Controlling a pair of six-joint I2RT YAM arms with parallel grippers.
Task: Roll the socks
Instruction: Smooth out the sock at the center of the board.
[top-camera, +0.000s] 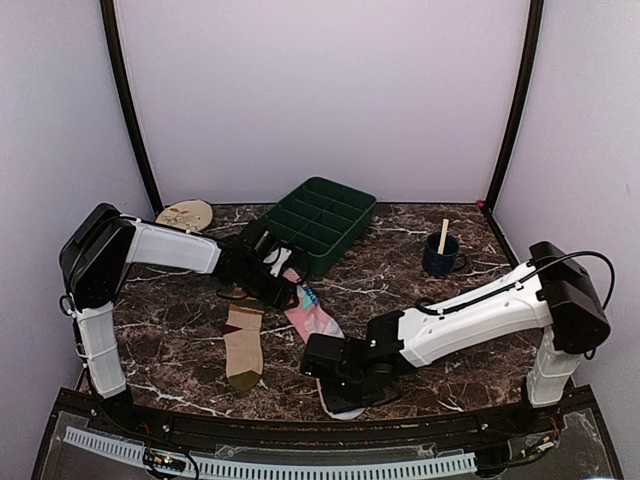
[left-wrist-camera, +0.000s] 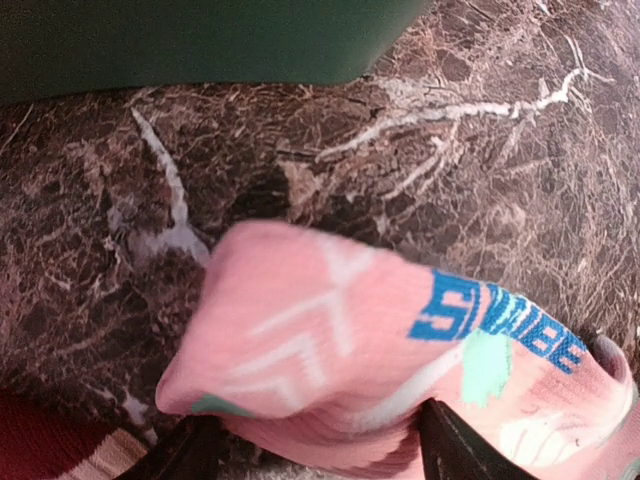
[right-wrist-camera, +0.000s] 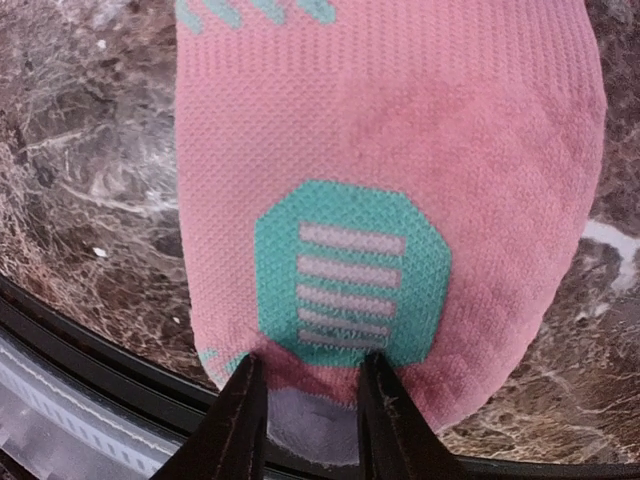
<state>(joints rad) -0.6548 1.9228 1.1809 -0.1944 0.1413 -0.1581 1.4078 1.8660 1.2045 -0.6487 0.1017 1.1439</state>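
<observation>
The pink sock (top-camera: 318, 318) lies stretched on the marble table from the green tray toward the front edge. My left gripper (top-camera: 272, 283) is at its cuff end. In the left wrist view the open fingers (left-wrist-camera: 450, 452) straddle the bunched cuff (left-wrist-camera: 330, 330), which bears blue lettering. My right gripper (top-camera: 345, 390) is at the toe end. In the right wrist view its fingers (right-wrist-camera: 240, 420) stand a little apart on the flat toe (right-wrist-camera: 380, 130), just below a teal patch. The beige striped sock (top-camera: 243, 345) lies flat to the left, and its maroon part shows in the left wrist view (left-wrist-camera: 50, 440).
A green compartment tray (top-camera: 320, 222) stands behind the left gripper and fills the top of the left wrist view (left-wrist-camera: 200, 40). A blue mug (top-camera: 440, 258) with a wooden stick is at the back right. A round beige disc (top-camera: 185, 213) is at the back left. The black front rail (right-wrist-camera: 90, 370) runs just below the toe.
</observation>
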